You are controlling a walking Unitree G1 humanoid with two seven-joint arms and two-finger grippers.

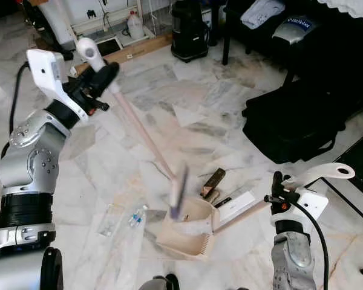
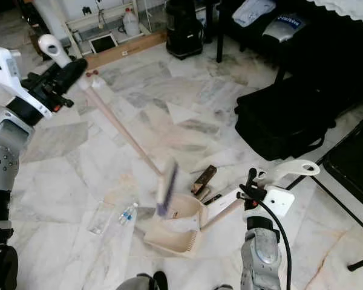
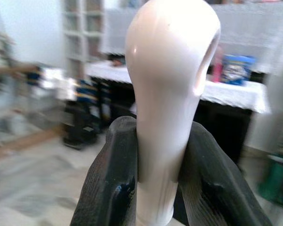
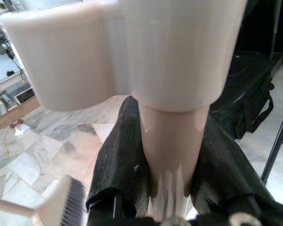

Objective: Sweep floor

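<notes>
Marble floor (image 1: 169, 103) carries a dustpan (image 1: 187, 232) at 6 o'clock; left claw (image 1: 100, 78) clenches the broom (image 1: 142, 136), right claw (image 1: 277, 187) the dustpan handle (image 1: 317, 175). Debris could be flicked past by an overswing.

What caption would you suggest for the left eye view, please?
Left claw sweeps broom over dustpan held by right claw on marble floor.

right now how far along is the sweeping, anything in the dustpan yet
Done: some pale scraps seem to lie in the dustpan, though its contents are unclear. In hand: the left gripper is shut on the broom, its blurred head at the pan's mouth; the right gripper is shut on the dustpan handle. Left: a plastic bottle, a clear wrapper and a brown block lie on the floor.
</notes>
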